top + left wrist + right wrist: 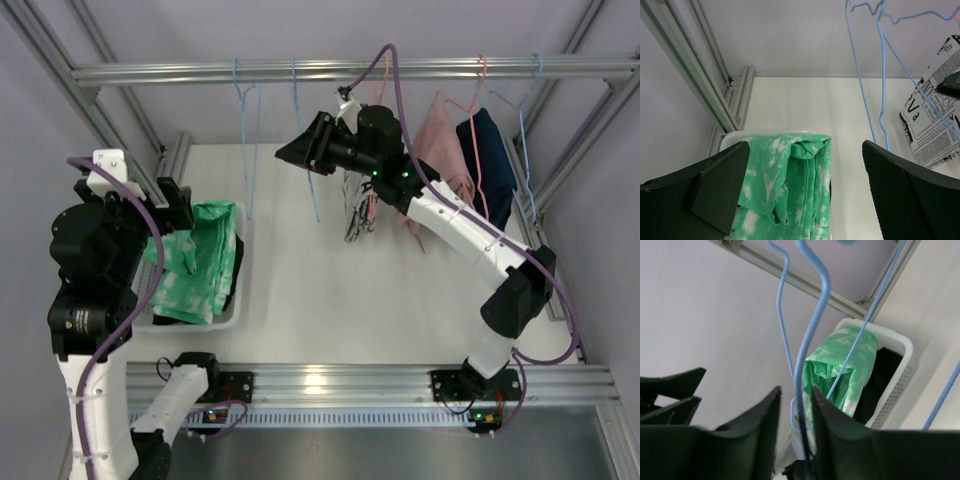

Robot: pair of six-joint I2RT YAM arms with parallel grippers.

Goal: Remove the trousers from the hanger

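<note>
White table (320,300): it lies below both pincers and fills most of my overhead view.
Aluminium rail (200,72): it crosses above and beyond the right pincer (796,395) and carries the hangers.
Basket (897,385): white mesh, directly under the left pincer (806,143) and well off to the left of the right one.
Green cloth (195,265): tie-dyed green and white, heaped in the basket over something dark.
Trousers (930,125): they hang from up by the rail, just behind the right pincer's fingertips and under its wrist. I cannot tell which hanger carries them.
Trousers, axis: the long axis is vertical, with the lower end pointing at the table.
Trousers, writing: I read large tilted block letters that look like "VA". The small print is too fine for me.
Trousers, look: white cloth printed like a newspaper, with black headlines and columns, hanging in soft folds.
Pink garment (440,150): it hangs beyond the right forearm, beside the navy garment (495,165).
Blue hanger (812,335): thin wire running upright between the right pincer's fingers.
Right pincer: the jaws stand a narrow slit apart, one on each side of the blue hanger's wire. I see a sliver of daylight either side, so I call it loose rather than clamped.
Left pincer: the jaws are spread wide with nothing between them, hovering above the basket.
</note>
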